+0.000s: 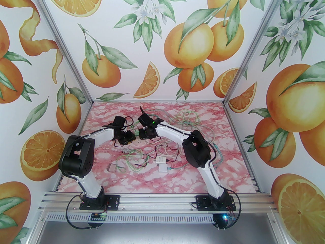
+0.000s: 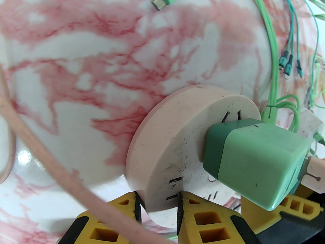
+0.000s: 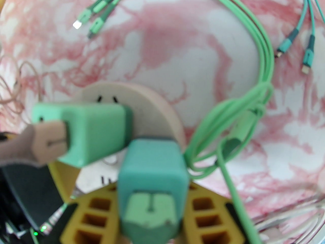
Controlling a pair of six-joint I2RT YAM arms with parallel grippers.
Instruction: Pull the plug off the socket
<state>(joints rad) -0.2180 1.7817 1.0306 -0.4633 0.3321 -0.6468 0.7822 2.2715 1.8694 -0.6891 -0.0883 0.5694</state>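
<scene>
A round pink socket (image 2: 182, 146) lies on the marble table, seen in the top view between both arms (image 1: 139, 141). My left gripper (image 2: 157, 199) is shut on the socket's rim, one yellow finger (image 2: 122, 212) on each side. A light green plug (image 2: 256, 161) with a pink cable end sits in the socket's face. In the right wrist view that plug (image 3: 94, 131) is on the left, and a teal plug (image 3: 152, 177) stands beside it with its far end against the socket (image 3: 149, 105). My right gripper (image 3: 152, 187) is shut on the teal plug.
Loose green cables (image 1: 188, 118) tangle behind and right of the socket, with their ends (image 3: 284, 47) on the table. Two white adapters (image 1: 160, 159) and a grey one (image 1: 111, 167) lie nearer the bases among thin wires. Printed walls close in three sides.
</scene>
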